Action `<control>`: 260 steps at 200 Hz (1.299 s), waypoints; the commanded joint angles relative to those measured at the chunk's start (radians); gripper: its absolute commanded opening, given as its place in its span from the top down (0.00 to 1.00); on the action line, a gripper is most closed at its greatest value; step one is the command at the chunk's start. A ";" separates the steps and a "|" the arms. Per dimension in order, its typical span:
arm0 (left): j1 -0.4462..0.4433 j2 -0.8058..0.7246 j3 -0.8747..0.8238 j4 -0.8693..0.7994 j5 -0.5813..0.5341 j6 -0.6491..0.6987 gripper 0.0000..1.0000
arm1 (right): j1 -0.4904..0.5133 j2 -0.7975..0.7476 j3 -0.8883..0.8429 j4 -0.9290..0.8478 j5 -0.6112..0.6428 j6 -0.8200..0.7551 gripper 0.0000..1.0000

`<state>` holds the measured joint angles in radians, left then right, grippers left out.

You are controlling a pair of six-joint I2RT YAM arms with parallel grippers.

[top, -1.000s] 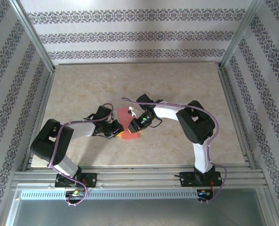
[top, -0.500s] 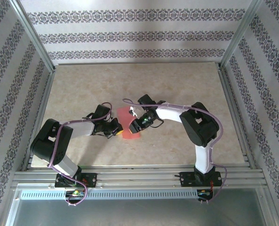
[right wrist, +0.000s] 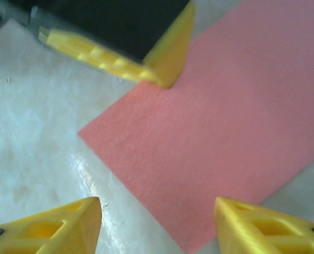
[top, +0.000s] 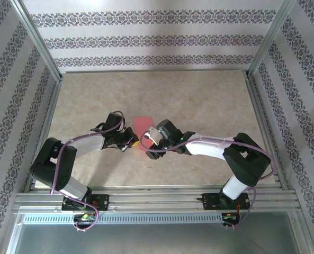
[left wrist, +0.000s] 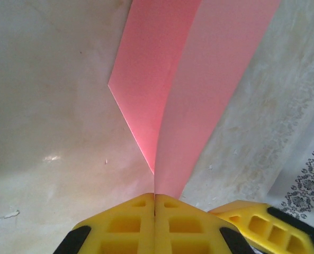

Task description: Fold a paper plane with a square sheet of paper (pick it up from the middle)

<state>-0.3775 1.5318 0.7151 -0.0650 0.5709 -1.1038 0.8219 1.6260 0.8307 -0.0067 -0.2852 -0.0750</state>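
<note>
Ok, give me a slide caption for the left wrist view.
Left claw shut on the pink paper, two layers spreading away from the pinch over the table.

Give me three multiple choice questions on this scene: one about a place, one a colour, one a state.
1. Where does the paper sheet lie?
A) far left corner
B) near the middle of the table
C) on the front rail

2. What colour is the sheet?
A) blue
B) white
C) pink

3. How is the left hand?
A) shut on the sheet
B) wide open
C) shut on nothing

Answers:
B, the top view shows it mid-table.
C, it is pink in every view.
A, the left wrist view shows its yellow fingers pinching the paper.
</note>
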 commanded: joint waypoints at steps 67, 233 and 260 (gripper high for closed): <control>0.006 -0.014 0.021 -0.032 -0.002 -0.055 1.00 | 0.090 0.038 0.004 0.210 0.195 -0.107 0.34; 0.005 -0.001 0.011 -0.007 0.011 -0.063 1.00 | 0.122 0.084 -0.001 0.280 0.242 -0.183 0.65; 0.005 -0.002 0.009 -0.003 0.011 -0.064 1.00 | 0.121 0.084 -0.005 0.279 0.230 -0.177 0.75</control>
<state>-0.3775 1.5314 0.7223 -0.0700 0.5747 -1.1423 0.9386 1.7325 0.8394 0.2489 -0.0311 -0.2443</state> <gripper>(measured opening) 0.064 0.279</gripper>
